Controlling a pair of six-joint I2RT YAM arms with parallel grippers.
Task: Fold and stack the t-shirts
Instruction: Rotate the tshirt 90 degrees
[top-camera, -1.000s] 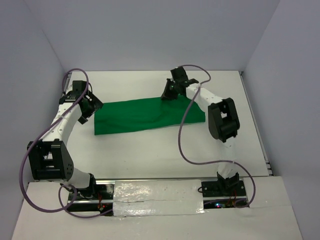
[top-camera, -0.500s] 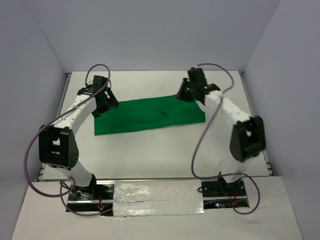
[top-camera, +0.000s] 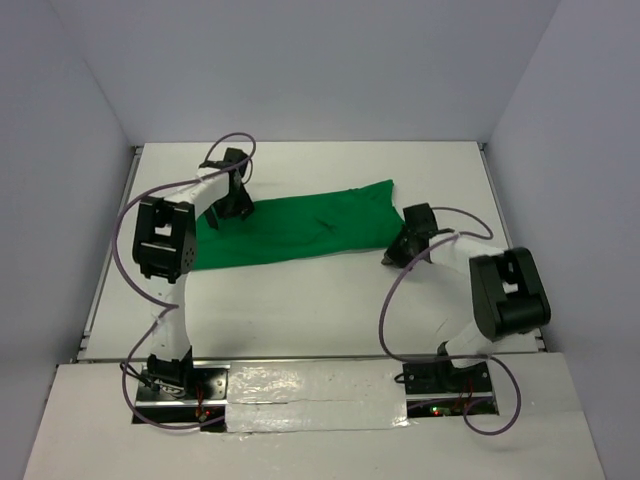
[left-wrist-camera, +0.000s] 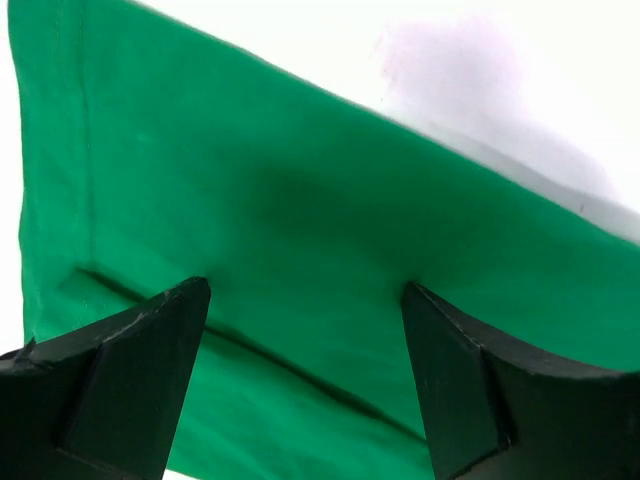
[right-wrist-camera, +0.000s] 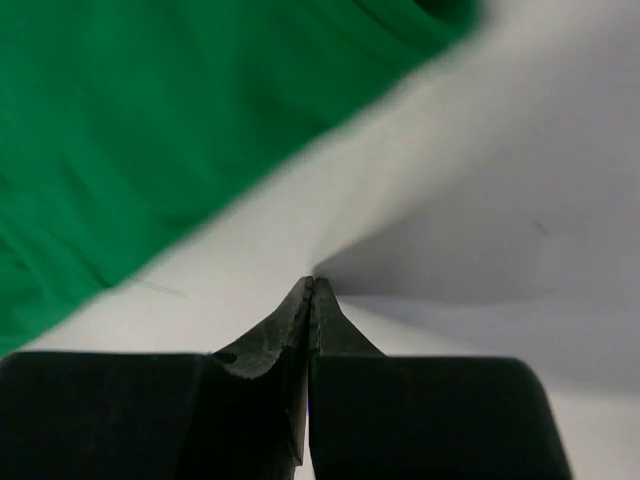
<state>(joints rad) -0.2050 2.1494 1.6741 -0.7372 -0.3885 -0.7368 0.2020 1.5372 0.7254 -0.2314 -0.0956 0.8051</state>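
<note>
T-shirt (top-camera: 300, 228): bright green, spread flat on the far half of the bench (top-camera: 300, 300), its long side running left to right. Its right end now stops shorter than a second ago, and its far right corner lies farther back.
Left gripper (left-wrist-camera: 305, 295): jaws wide apart and empty, over the shirt's left end beside a hem. It has swung in from the cloth's left edge.
Right gripper (right-wrist-camera: 310, 285): jaws pressed together on nothing, over bare bench just off the shirt's near right corner. A second ago it stood at the cloth's far edge.
</note>
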